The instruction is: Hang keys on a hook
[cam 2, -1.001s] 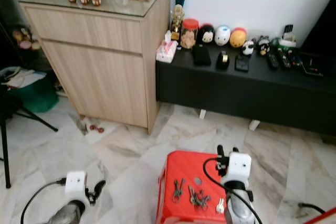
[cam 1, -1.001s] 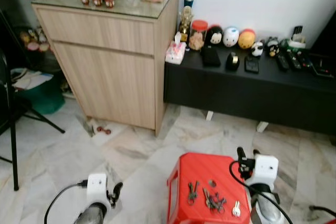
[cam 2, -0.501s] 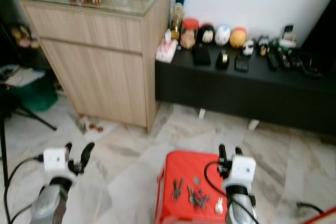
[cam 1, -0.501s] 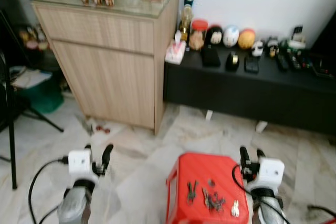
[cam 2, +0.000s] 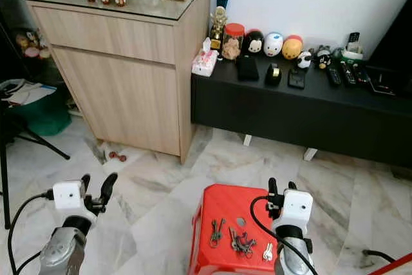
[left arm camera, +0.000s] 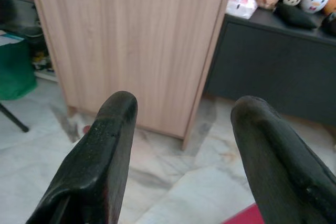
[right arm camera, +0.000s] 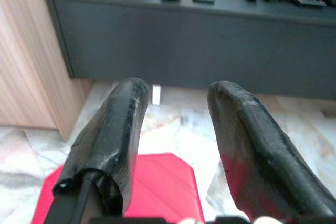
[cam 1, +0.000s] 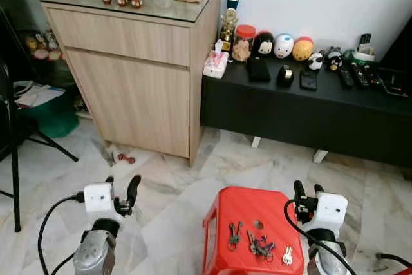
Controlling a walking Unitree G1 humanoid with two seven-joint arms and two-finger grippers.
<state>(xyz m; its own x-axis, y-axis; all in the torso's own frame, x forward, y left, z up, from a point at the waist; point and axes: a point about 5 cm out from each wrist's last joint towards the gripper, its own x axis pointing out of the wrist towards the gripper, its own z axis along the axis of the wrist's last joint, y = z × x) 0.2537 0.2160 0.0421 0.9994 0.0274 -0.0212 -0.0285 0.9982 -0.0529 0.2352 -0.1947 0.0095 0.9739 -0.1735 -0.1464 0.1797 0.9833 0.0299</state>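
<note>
Left gripper [cam 1: 122,188] has risen beside the red stool [cam 1: 244,207], fingers spread, empty. Right gripper [cam 1: 308,190] open too; keys [cam 1: 261,246] lie just below-left of it, ungrasped.

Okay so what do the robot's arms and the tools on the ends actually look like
Both arms are silver-grey metal. Each ends in a white boxy wrist block with a small dark round spot on its face. A black cable loops from each block back along the arm. The left tool and right tool each have two long, matte black, rounded fingers.
</note>
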